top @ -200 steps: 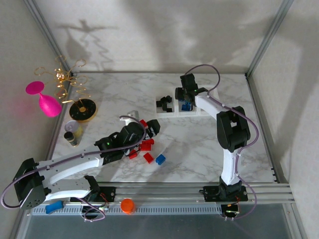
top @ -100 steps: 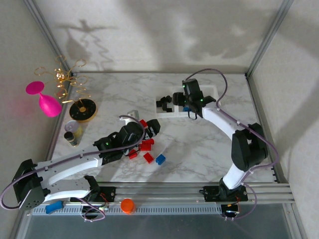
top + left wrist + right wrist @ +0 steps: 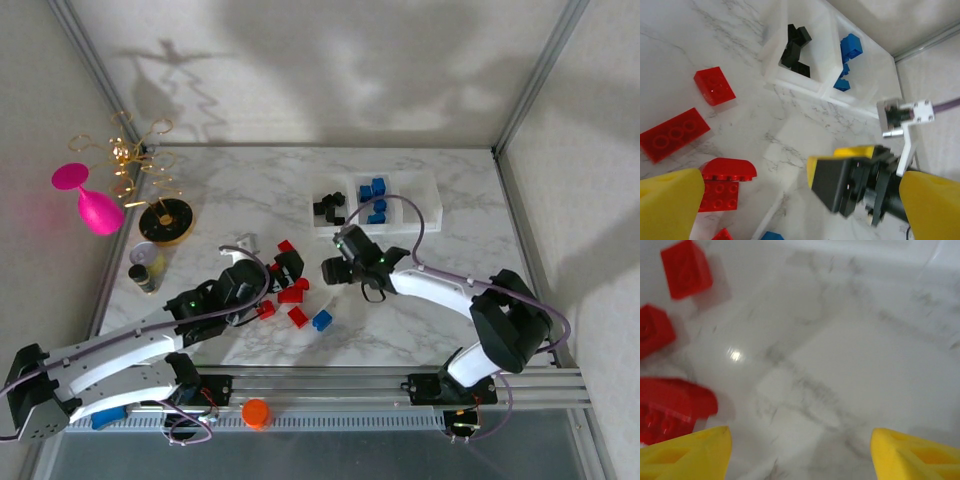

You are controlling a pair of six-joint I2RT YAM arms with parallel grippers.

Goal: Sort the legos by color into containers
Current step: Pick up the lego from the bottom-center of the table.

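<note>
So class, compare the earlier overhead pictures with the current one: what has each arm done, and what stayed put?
The right end effector left the middle bin and swung toward the near side, up to the red legos, fingers open and empty. The left end effector drew back slightly toward its base. The red legos, the loose blue lego and the black legos stayed put.

Robot lab cell being indicated: marble tabletop [image 3: 250, 190] being enclosed by white panels [image 3: 330, 70] and metal posts [image 3: 537, 75]; two arms [image 3: 120, 345] being carried on aluminium rail [image 3: 340, 385].
</note>
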